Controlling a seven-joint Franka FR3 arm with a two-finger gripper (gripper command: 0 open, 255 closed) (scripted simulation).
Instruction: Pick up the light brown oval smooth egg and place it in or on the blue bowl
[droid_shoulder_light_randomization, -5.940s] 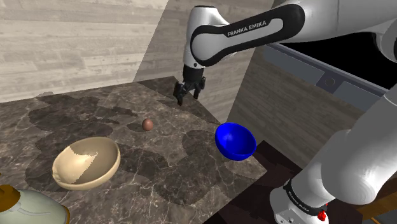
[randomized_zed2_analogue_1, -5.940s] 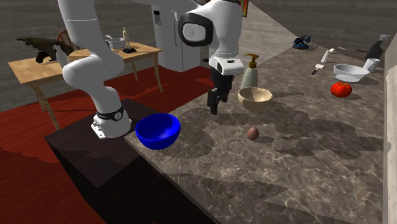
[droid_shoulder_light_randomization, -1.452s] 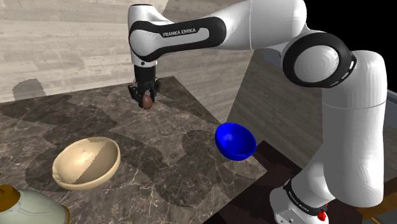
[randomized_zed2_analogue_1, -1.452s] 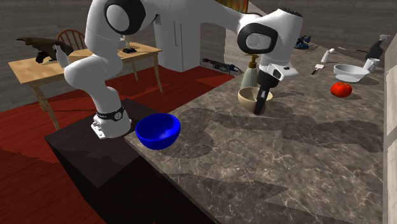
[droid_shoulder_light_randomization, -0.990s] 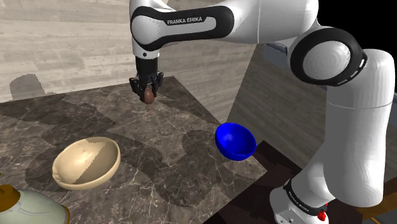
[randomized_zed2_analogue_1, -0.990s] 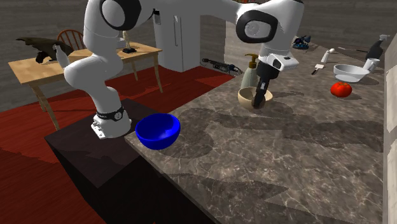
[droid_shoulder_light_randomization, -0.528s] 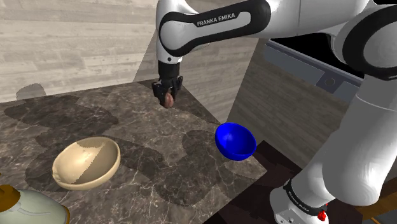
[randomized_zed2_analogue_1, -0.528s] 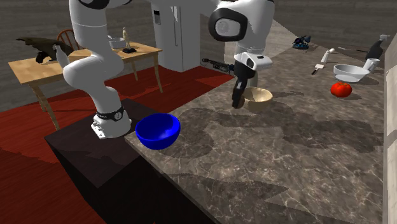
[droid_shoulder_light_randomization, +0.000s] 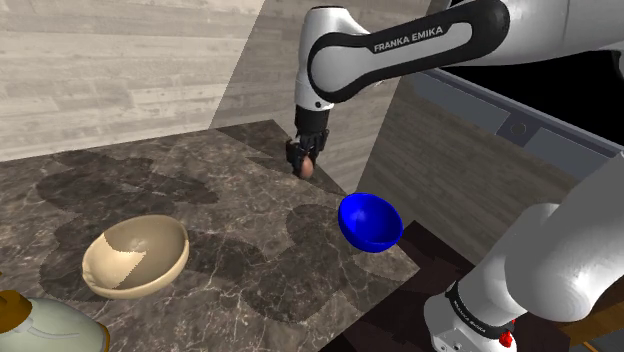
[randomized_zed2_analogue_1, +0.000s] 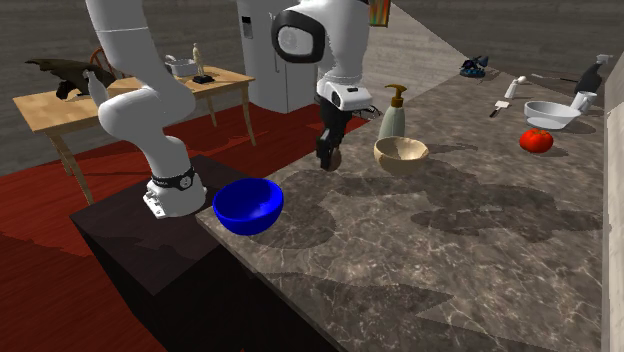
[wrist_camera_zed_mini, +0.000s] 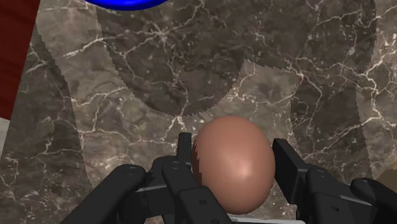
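My black gripper (droid_shoulder_light_randomization: 304, 160) grips smooth brown oval egg (wrist_camera_zed_mini: 234, 162); I'd centre over glossy blue bowl (droid_shoulder_light_randomization: 370, 222), lower b4 releasing.

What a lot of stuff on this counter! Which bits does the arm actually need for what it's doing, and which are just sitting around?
Part of the job:
the brown egg, clasped in the gripper
the blue bowl, where the egg is to go

Just lying about:
the tan bowl
the pump bottle
the red tomato
the white bowl
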